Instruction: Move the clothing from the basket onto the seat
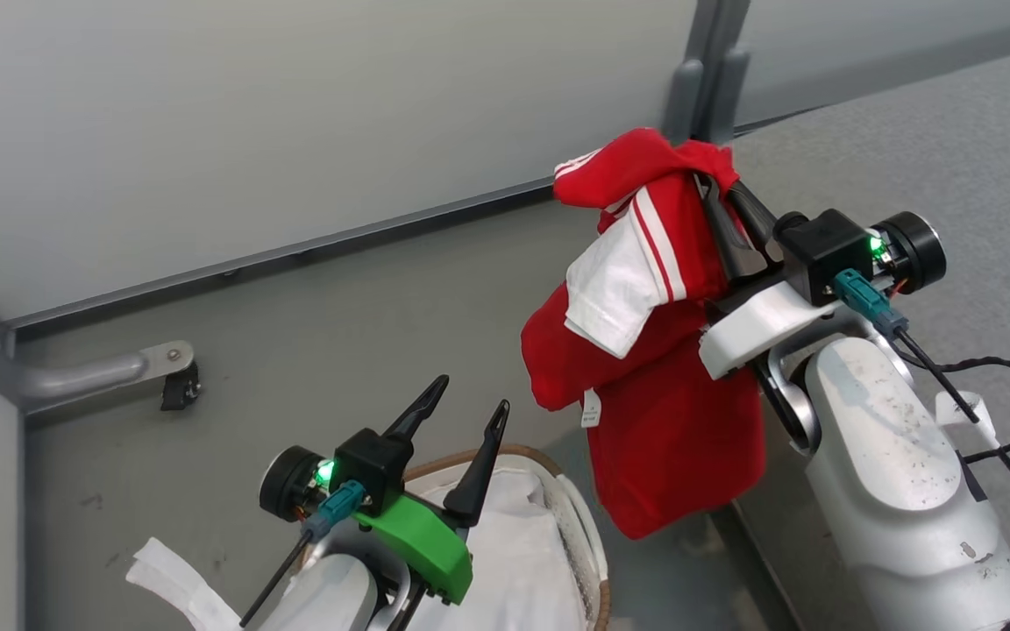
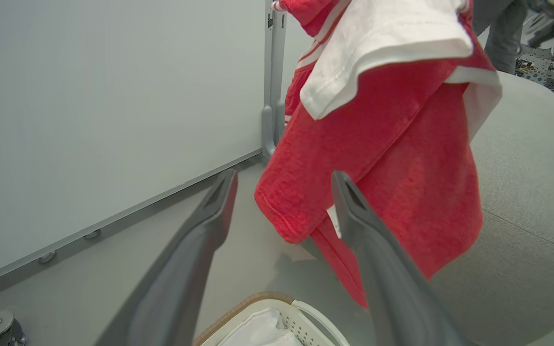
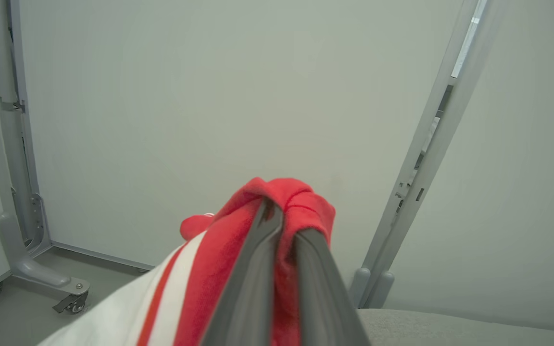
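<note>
Up and to the right of the basket [image 1: 522,450], the right gripper [image 1: 724,197] is pinching its two dark fingers together on a bunched fold of the clothing [image 1: 672,412]. In the right wrist view the red cloth is bulging over both fingertips. From that pinch the garment is hanging clear of the basket, with its long axis running roughly straight down. A white sleeve is folding outward partway along, and the red hem is dangling just beside the basket's right rim without touching it, as far as I can tell.

The left gripper [image 1: 473,392] is hovering directly above the basket with its fingers spread wide and nothing between them. Under it more white clothing [image 1: 514,543] is lying inside.

The seat [image 1: 935,131] is lying on the far side of the clothing from the basket, spreading away to the right. The left wrist view shows its rounded grey flank rising immediately behind the hanging cloth. So the coming move is turning on one direction: away from the basket, rightward and over the cushion's edge. The right arm is both the nearer one and the one carrying the load. The hem is looking likely to reach the cushion first.

Counting: one held garment, one basket with white clothing in it, one seat and two grippers.
</note>
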Controlling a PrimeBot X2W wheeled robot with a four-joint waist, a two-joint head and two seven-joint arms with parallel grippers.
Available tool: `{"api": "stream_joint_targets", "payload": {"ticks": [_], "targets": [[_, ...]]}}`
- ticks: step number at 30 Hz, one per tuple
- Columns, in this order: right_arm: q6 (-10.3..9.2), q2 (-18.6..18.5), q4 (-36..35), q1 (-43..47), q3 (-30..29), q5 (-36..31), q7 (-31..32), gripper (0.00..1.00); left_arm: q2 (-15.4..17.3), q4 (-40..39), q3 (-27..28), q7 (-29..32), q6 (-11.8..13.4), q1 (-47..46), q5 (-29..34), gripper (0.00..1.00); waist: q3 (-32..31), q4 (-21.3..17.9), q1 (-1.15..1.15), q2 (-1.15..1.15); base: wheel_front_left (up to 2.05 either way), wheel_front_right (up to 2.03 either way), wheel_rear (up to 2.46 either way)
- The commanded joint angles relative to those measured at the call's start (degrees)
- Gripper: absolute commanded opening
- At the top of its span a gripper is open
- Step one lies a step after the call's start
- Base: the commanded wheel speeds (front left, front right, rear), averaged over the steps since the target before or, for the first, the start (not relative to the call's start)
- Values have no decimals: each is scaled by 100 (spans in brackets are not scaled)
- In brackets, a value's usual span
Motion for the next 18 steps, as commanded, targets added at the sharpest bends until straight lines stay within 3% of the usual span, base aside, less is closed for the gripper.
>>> {"api": "stream_joint_targets", "payload": {"ticks": [1,8,18], "targets": [[-8,-18,-19,-73,-44,-38,-14,0,27,-1,13,-3,-12,-61,37,100,245,-587,0,0,0,0,0],[-8,-15,-70,-107,-230,-80,-14,0,82,17,-144,-3,-13,-226,141,100,479,-1222,0,0,0,0,0],[-8,-16,-138,-139,-382,5,-14,0,179,36,-411,-3,-13,-459,117,100,730,-1553,0,0,0,0,0]]}}
